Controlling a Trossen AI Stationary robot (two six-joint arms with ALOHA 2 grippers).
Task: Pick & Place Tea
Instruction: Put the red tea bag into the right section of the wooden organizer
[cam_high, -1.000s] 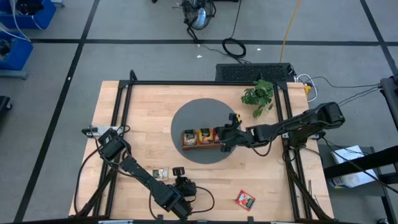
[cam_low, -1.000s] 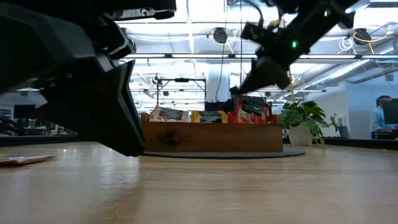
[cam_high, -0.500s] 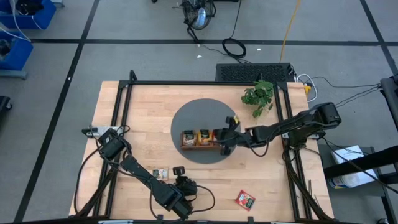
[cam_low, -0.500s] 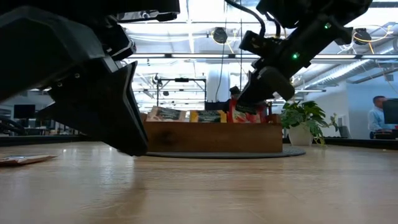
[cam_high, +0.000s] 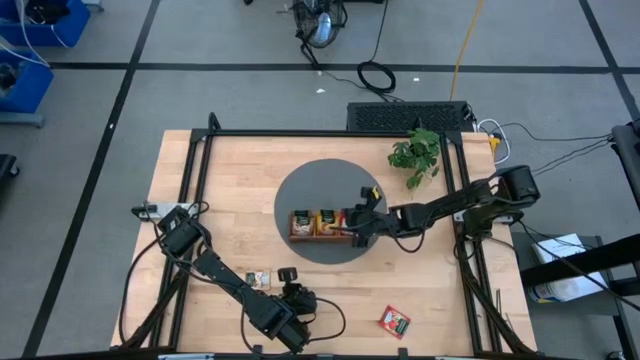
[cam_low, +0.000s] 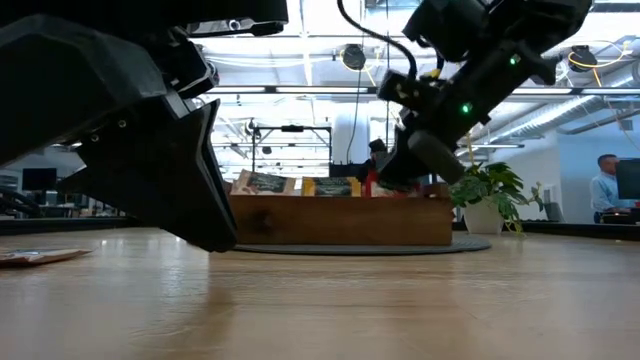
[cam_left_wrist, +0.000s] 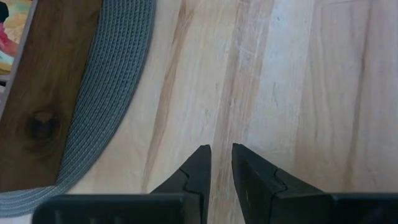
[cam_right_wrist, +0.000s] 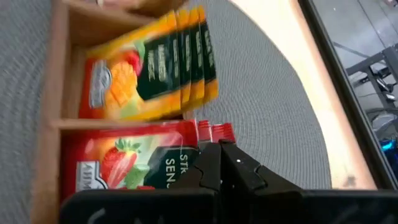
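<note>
The right arm (cam_high: 470, 205) reaches in from the right toward the middle of the worktop, its gripper (cam_high: 358, 226) angled down with fingers pressed together. The left arm (cam_high: 215, 275) lies folded low along the near left edge, its gripper (cam_left_wrist: 221, 163) just above the worktop, fingers slightly parted.

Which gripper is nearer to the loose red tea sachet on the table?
Left. The left gripper sits near the table's front edge, a short way from the red tea sachet. The right gripper is farther off, at the wooden tray on the grey mat.
</note>
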